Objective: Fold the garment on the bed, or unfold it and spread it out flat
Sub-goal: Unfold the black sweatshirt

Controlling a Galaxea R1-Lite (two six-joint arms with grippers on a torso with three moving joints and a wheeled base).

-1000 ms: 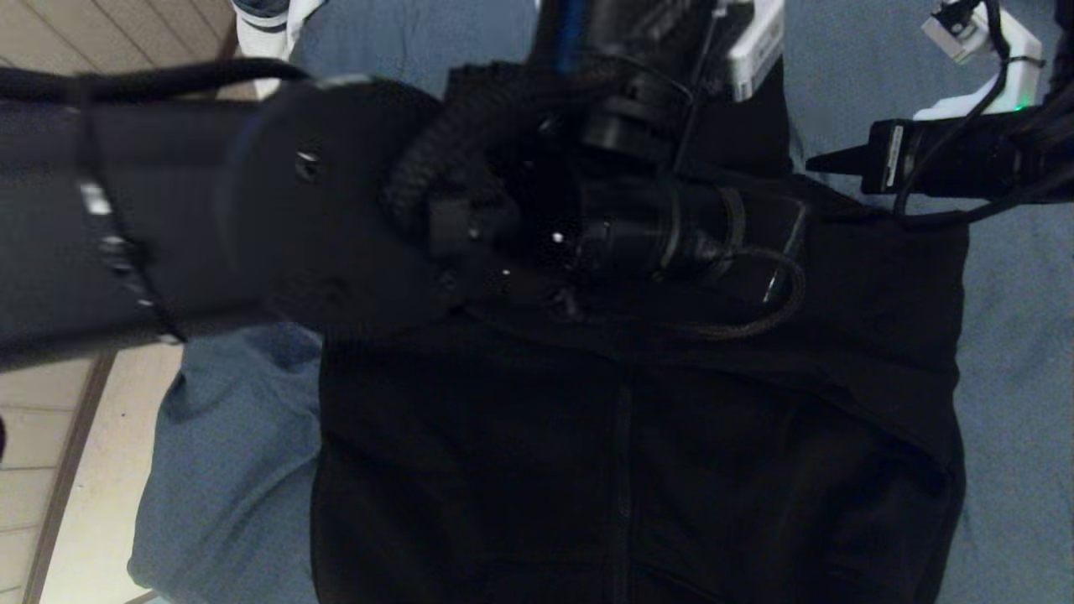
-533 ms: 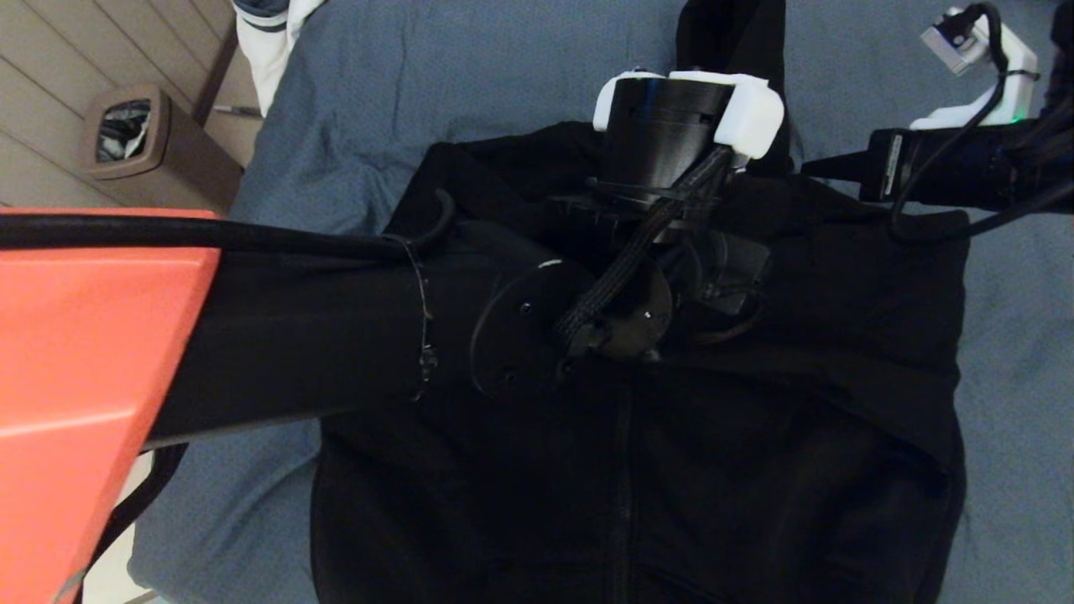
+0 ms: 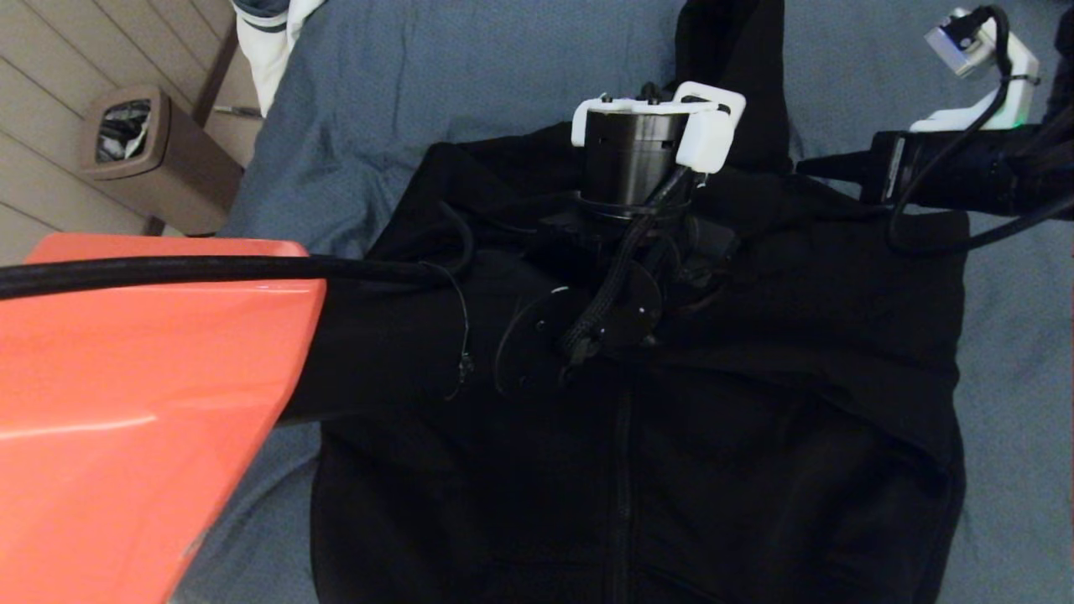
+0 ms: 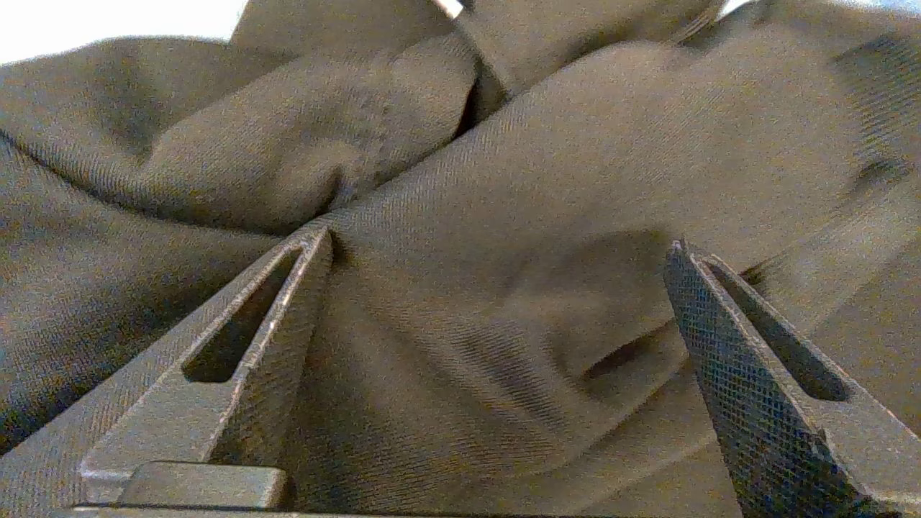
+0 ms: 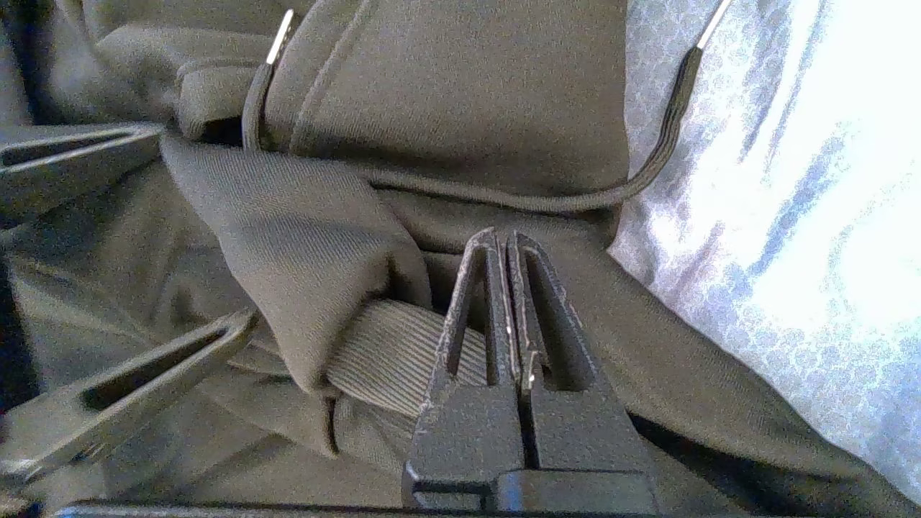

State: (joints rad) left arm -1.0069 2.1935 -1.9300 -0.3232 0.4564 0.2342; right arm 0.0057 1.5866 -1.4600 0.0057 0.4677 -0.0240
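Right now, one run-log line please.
left gripper: open over hoodie | right gripper: shut, empty, at cuff | bed: hoodie zipped

Black zip hoodie (image 3: 755,436) lies front-up on the bed (image 3: 403,92), zipper running straight down the middle toward the near edge. Body mostly flat, near part spread wide, cut off by the near frame edge. A broad fold of fabric crosses the chest from centre toward the right side. Upper part bunched and creased; a dark strip of it extends toward the far side. Wrist views show soft rumpled folds, a ribbed cuff or hem band (image 5: 381,360) tucked under a flap, and a flat drawstring (image 5: 647,173) curving over the edge onto the sheet. Bed is blue-grey, lightly wrinkled, showing left, right and far of the hoodie.
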